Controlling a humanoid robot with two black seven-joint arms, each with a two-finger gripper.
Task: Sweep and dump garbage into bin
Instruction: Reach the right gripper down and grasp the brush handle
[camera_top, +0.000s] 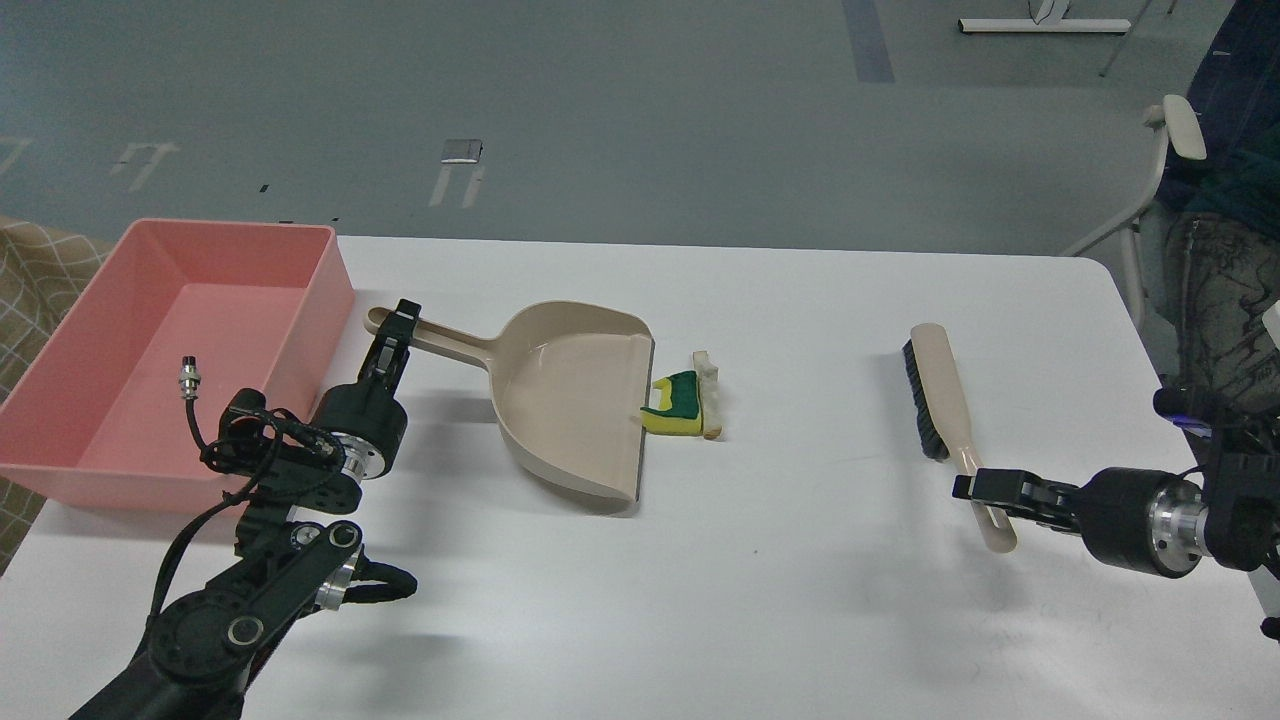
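Garbage could be pushed past the dustpan lip if the brush, pinched by the right claw, is swept askew; the left claw is pressed on the dustpan handle.

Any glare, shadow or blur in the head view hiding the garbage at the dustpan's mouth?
Head view: sharp overall, garbage clearly readable against the white table; soft shadows only, under the dustpan and brush; a mild sheen inside the dustpan; the left gripper is dark, its fingers hard to separate.
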